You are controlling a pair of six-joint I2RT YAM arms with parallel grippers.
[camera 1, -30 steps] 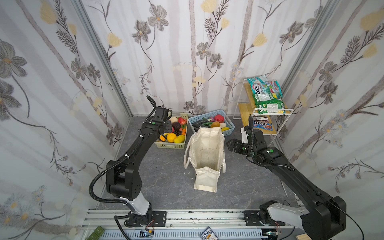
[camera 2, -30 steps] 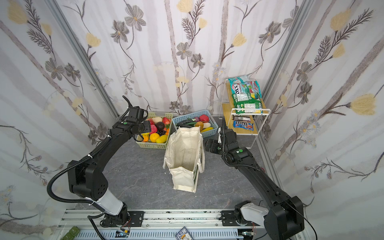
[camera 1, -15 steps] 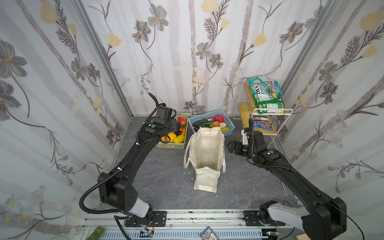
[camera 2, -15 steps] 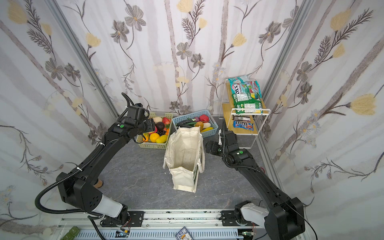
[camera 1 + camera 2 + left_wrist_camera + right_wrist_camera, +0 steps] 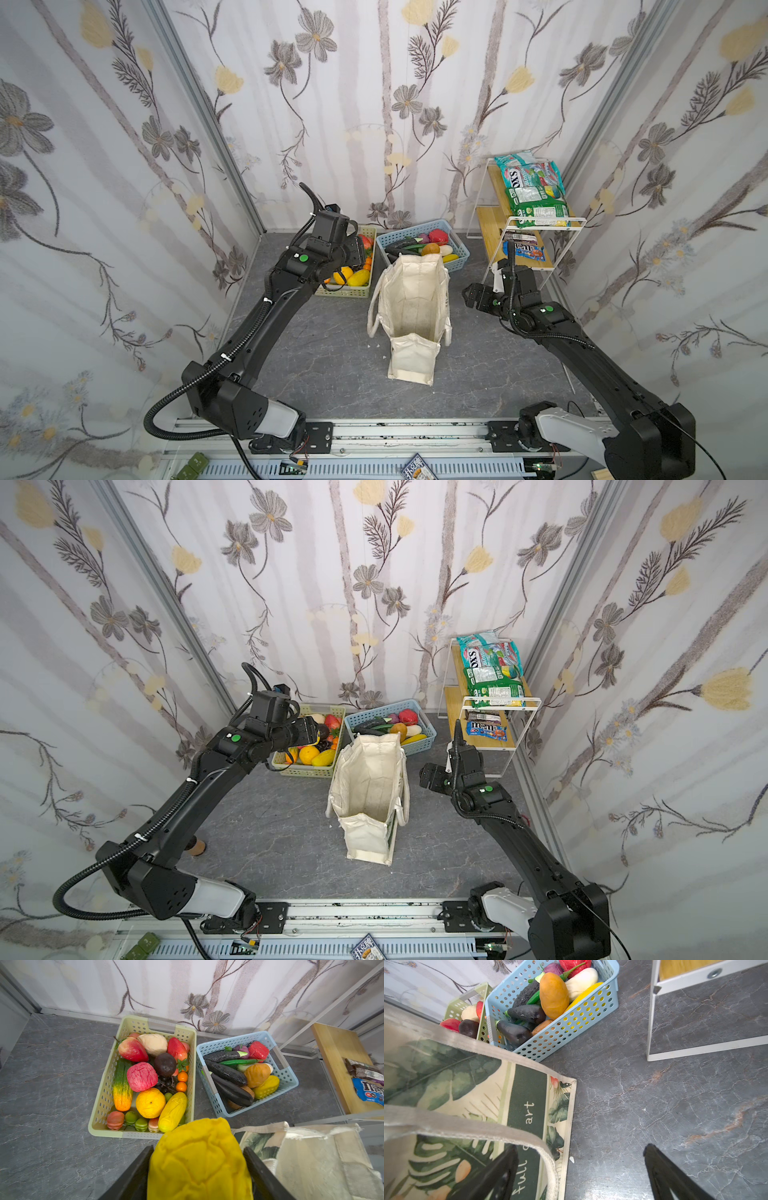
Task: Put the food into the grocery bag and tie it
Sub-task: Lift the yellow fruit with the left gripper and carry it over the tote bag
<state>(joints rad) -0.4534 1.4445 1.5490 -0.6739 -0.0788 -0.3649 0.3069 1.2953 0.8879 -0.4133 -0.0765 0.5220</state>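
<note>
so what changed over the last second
The left claw, shut on the yellow toy fruit, has lifted from over the pale green basket and swung a little toward the grocery bag. Nothing was newly grabbed or let go. The right claw stayed open beside the bag; the bag and both baskets have not moved.

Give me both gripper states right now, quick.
left gripper: closed on the yellow toy fruit.
right gripper: open, holding nothing, next to the grocery bag.
</note>
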